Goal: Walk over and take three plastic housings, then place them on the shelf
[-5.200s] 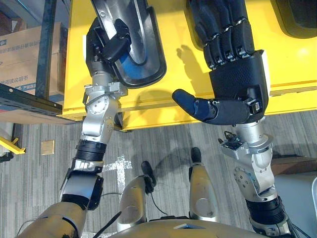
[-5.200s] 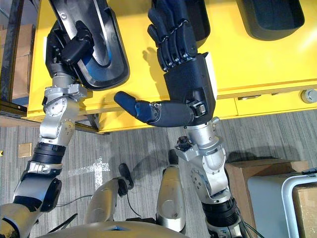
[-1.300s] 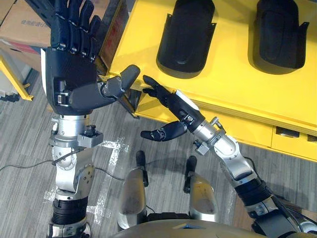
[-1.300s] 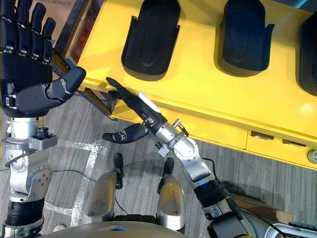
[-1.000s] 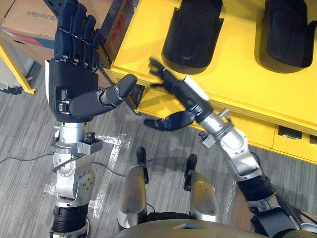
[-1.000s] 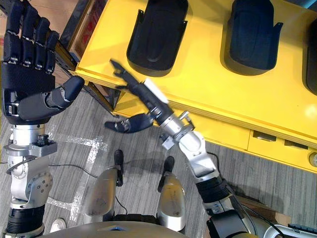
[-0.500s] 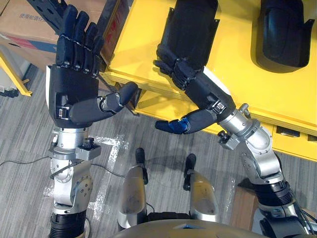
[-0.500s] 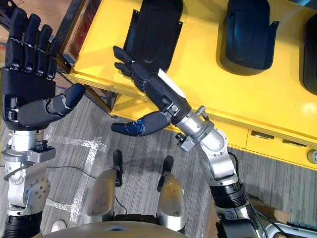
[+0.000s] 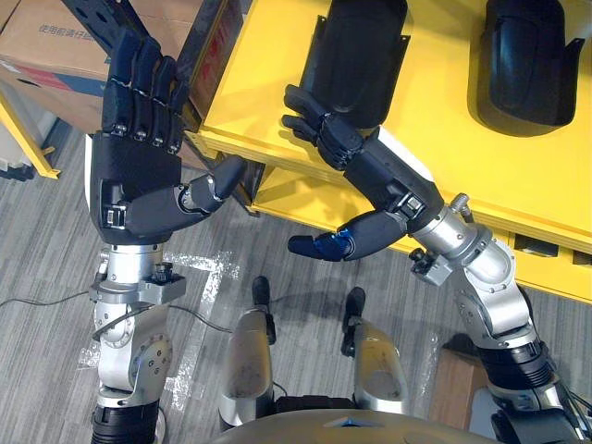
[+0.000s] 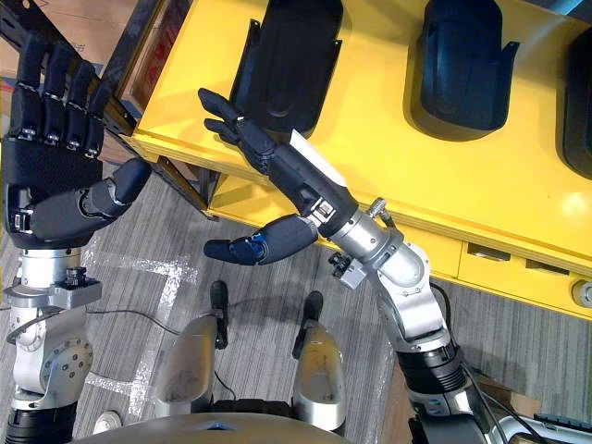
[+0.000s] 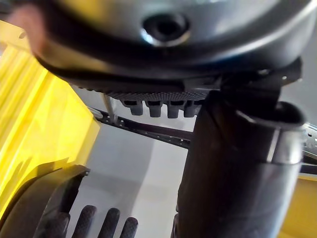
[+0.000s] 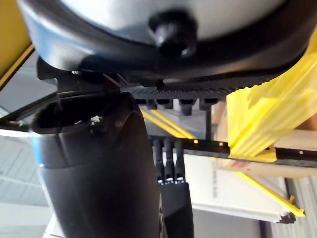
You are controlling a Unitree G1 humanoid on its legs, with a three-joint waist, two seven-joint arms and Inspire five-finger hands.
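The yellow worktop [image 9: 259, 92] carries three black housings. The first housing [image 9: 356, 55] lies near the worktop's left end. The second housing [image 9: 527, 65] is further along to the right, and the third housing [image 10: 581, 92] is cut off at the worktop's far right. All three lie flat on the worktop, and neither hand holds any of them.

The right hand [image 9: 379, 176] reaches across the worktop's near-left corner with its fingers stretched out and nothing in them. Its fingertips are just beside the near end of the first housing, but whether they touch it is hard to make out. Its thumb hangs out below the worktop's front edge.

The left hand [image 9: 139, 180] is held up off the worktop's left end, above the floor [image 9: 46, 259]. It is spread wide and empty, with its palm facing the head camera.

A dark metal rack [image 9: 199, 37] stands against the worktop's left end, between the left hand and the first housing. A cardboard box [image 9: 46, 42] sits behind the rack and is partly hidden by the raised fingers. A yellow bar [image 9: 28, 134] crosses the floor further left of the worktop.
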